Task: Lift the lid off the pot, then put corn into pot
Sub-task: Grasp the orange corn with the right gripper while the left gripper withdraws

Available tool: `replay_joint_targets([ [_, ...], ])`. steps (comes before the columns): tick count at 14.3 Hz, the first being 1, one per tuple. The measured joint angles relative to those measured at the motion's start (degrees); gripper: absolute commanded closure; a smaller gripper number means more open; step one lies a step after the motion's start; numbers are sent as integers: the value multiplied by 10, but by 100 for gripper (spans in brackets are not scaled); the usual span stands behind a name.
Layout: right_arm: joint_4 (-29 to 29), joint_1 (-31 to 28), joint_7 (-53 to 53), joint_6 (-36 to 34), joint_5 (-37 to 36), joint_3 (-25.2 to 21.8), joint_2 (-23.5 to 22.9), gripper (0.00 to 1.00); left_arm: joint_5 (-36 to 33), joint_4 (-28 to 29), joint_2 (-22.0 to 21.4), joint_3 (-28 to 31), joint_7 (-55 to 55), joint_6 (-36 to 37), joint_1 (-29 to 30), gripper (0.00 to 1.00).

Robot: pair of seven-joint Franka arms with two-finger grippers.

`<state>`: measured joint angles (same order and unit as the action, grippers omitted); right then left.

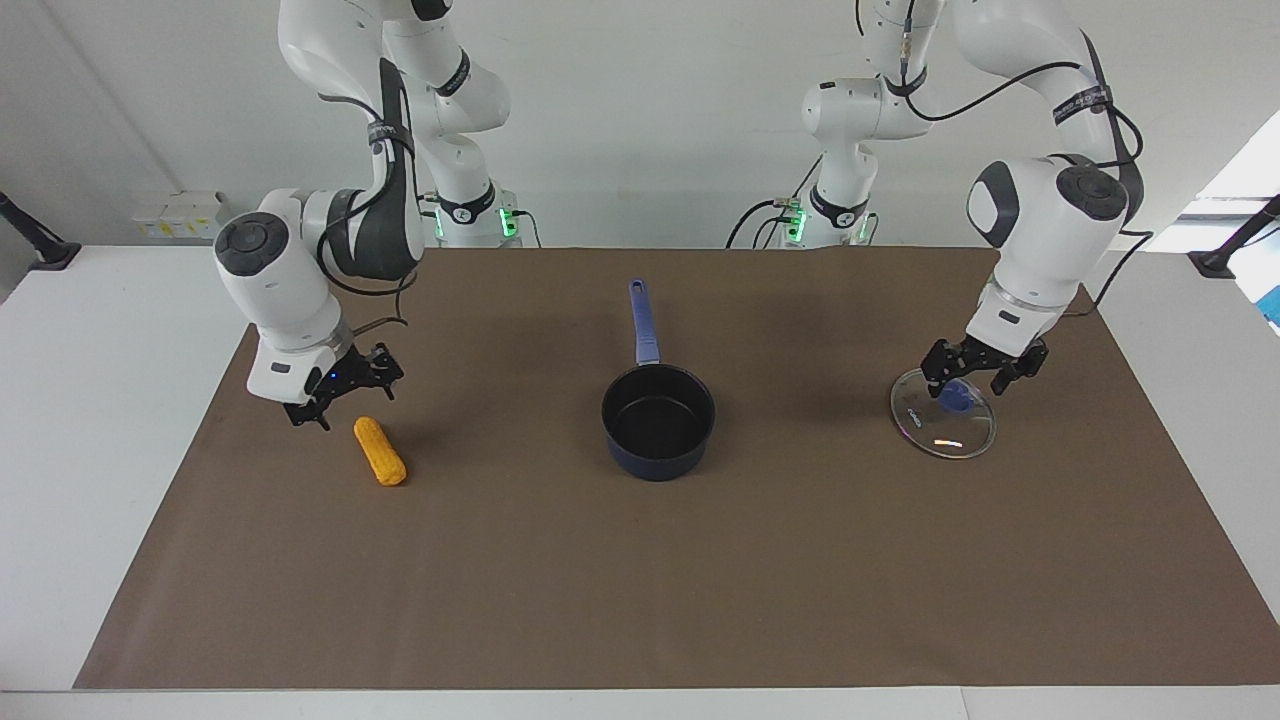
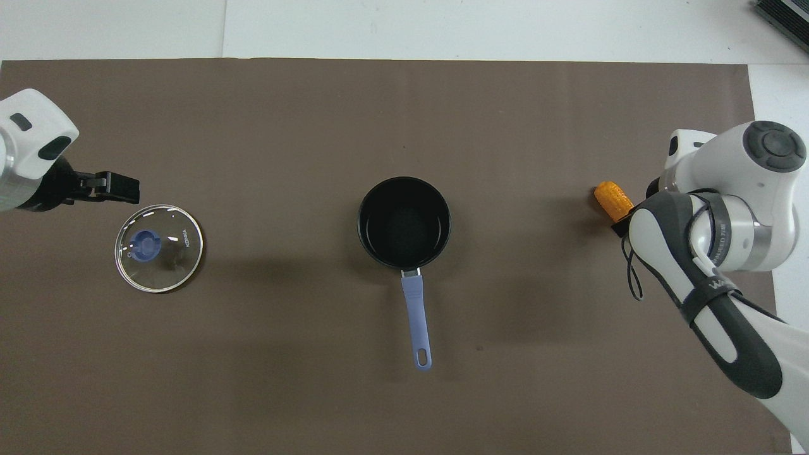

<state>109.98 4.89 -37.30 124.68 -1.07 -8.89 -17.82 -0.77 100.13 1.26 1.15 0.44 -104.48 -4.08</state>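
Corn (image 1: 380, 451), one cob, lies on the brown mat (image 1: 640, 580) toward the right arm's end. We see our right gripper (image 1: 342, 394) low just beside its nearer end, fingers spread, holding nothing. One pot (image 1: 658, 420) stands uncovered mid-mat, handle toward the robots. One lid (image 1: 943, 414) lies flat toward the left arm's end; our left gripper (image 1: 982, 373) hangs over it, fingers apart, empty.

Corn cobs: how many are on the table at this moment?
1. The corn lies on the brown mat toward the right arm's end of the table, apart from the pot, with the right gripper just above it. None looks hidden.
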Motion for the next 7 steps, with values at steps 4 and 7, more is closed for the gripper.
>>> replay_joint_targets([
  [4, 1, 0, -29, 48, 11, 0, -27, 0, 0, -78, -8, -1, 19, 110, 0, 0],
  [7, 1, 0, -64, 60, 43, 0, -38, 0, 0, -101, -12, -1, 21, 137, -1, 0],
])
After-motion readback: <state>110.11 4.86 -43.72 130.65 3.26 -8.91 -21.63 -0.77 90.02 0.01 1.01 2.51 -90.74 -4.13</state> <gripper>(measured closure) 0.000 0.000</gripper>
